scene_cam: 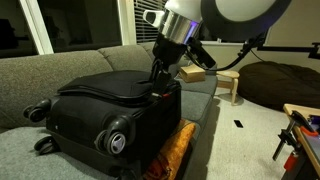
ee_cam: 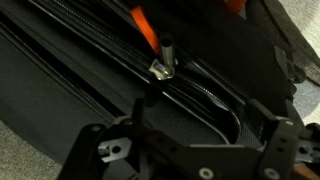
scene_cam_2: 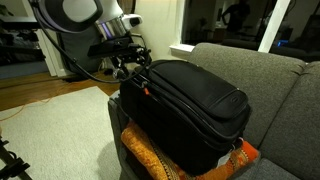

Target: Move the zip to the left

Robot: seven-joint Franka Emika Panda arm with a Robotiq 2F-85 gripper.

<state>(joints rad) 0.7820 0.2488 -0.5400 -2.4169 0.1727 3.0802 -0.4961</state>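
A big black fabric suitcase (scene_cam: 110, 105) (scene_cam_2: 190, 100) lies on a grey sofa (scene_cam: 60, 65) (scene_cam_2: 270, 85). In the wrist view the zip (ee_cam: 162, 66) shows as a small metal slider with a dark pull on the dark zipper track (ee_cam: 205, 93), just below an orange tag (ee_cam: 143, 25). My gripper (ee_cam: 198, 110) is open. Its jaws stand wide apart just short of the slider, with nothing between them. In both exterior views the gripper (scene_cam: 160, 78) (scene_cam_2: 135, 68) hangs at the suitcase's upper end edge.
An orange patterned cushion (scene_cam: 176, 150) (scene_cam_2: 150, 158) lies under the suitcase's end. The suitcase's wheels (scene_cam: 116, 141) face outward in an exterior view. A wooden stool (scene_cam: 229, 82) stands beyond the sofa. Cables (scene_cam_2: 30, 105) lie on the carpet.
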